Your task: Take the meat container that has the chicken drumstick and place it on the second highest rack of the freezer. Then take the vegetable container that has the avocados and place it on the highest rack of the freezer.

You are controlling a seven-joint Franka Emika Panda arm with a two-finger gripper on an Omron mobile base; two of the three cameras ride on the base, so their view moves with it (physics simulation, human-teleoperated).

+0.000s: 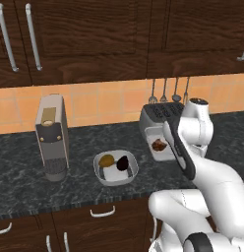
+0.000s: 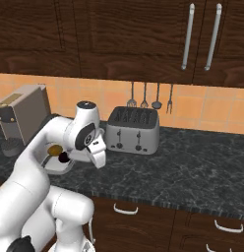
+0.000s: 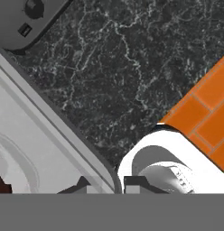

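In the left base view I note the meat container (image 1: pixel 160 145) with the chicken drumstick (image 1: pixel 159 144) right of centre beside the toaster (image 1: pixel 161 114), partly behind my arm, and the vegetable container (image 1: pixel 115 168) with avocados (image 1: pixel 115 162) at centre; in the right base view that bowl (image 2: pixel 56 165) sits at left under the arm; in the hand view the gripper (image 3: pixel 108 184) tips straddle the tray rim (image 3: pixel 64 131) at the bottom, narrowly apart.

Meat container (image 1: pixel 159 143) before the toaster (image 1: pixel 161 112), vegetable container (image 1: pixel 115 167) to its left, coffee machine (image 1: pixel 51 135) farther left.
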